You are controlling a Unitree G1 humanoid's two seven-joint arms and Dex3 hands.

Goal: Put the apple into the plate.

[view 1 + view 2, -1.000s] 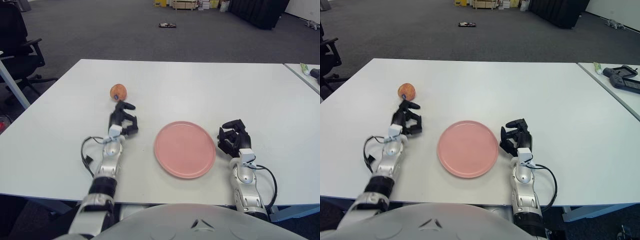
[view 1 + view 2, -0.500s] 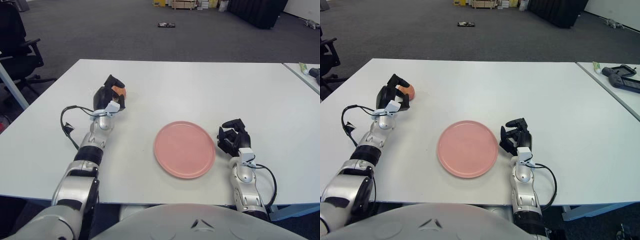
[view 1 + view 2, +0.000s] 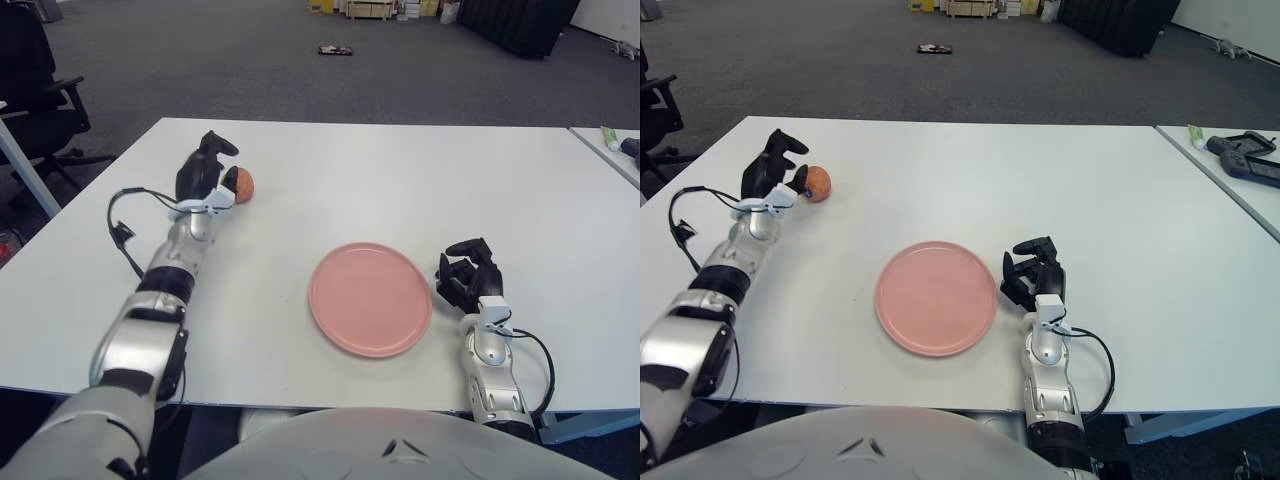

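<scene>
Small reddish-orange apple (image 3: 240, 184) sits on the white rectangular desk (image 3: 400, 180), far-left part, well apart from the round flat pink plate (image 3: 369, 298), which lies near the front edge at centre. The plate holds nothing.

Left hand (image 3: 203, 177), black three-finger type, is just to the left of the apple at the same depth. Its fingers (image 3: 778, 146) are slightly open and arch up and over toward the fruit; a lower finger reaches the apple's left side, but whether it touches cannot be told. No grip around the apple.

Right hand (image 3: 468, 279) shows just right of the plate's rim, fingers curled inward, holding nothing.

Loose black cable (image 3: 122, 238) loops off the left forearm above the desk.
</scene>
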